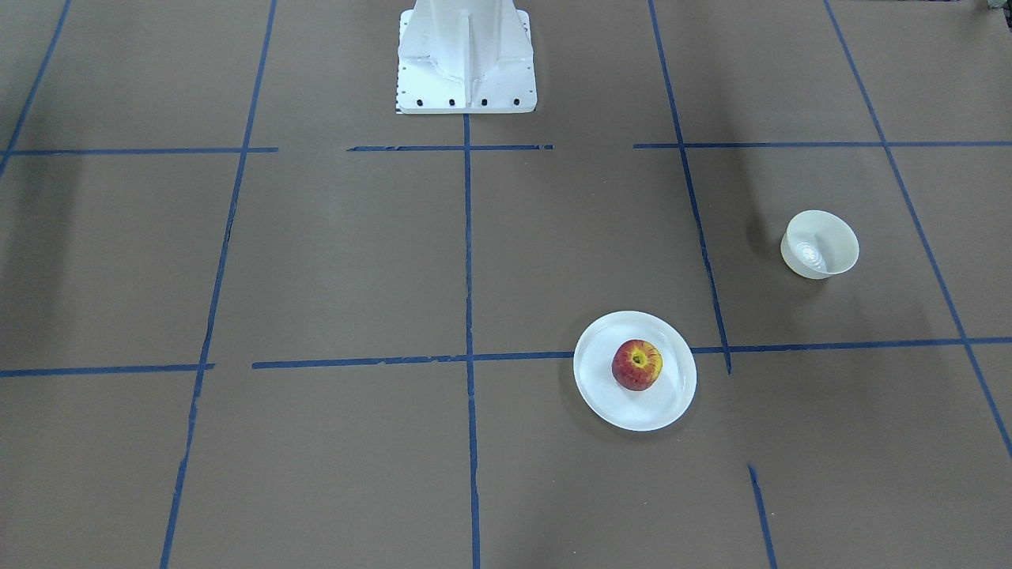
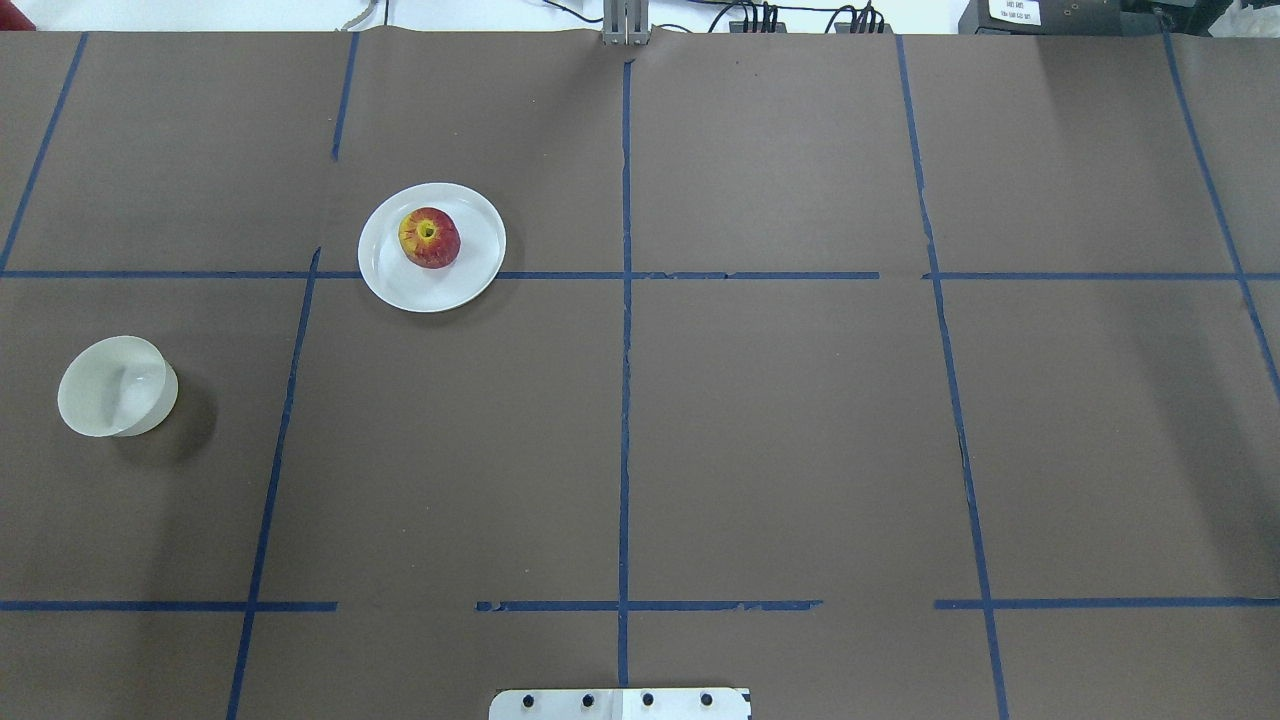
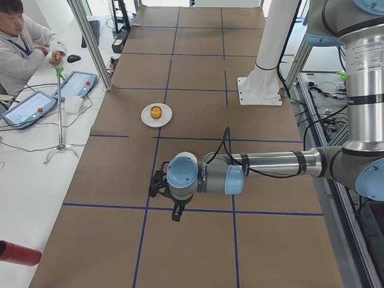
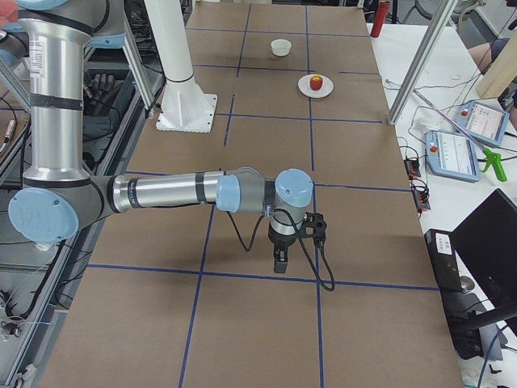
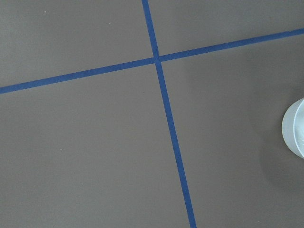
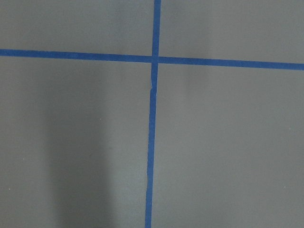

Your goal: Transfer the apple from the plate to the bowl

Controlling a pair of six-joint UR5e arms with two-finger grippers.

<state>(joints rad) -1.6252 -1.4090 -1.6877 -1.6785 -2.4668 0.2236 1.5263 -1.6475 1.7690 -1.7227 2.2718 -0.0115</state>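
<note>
The red apple (image 1: 636,364) with a yellow stem patch sits on the flat white plate (image 1: 601,395), also in the overhead view as apple (image 2: 429,237) on plate (image 2: 400,285). The small deep white bowl (image 2: 115,386) stands empty to the plate's left and nearer the robot; its rim shows at the right edge of the left wrist view (image 5: 294,128). The left gripper (image 3: 174,212) and the right gripper (image 4: 279,260) hang above the table and show only in the side views. I cannot tell whether they are open or shut.
The table is covered in brown paper with a blue tape grid. The white robot base (image 1: 466,59) stands at the robot's edge. An operator (image 3: 24,42) sits at a side desk with tablets (image 3: 75,84). A red bottle (image 3: 18,253) lies off the table's end.
</note>
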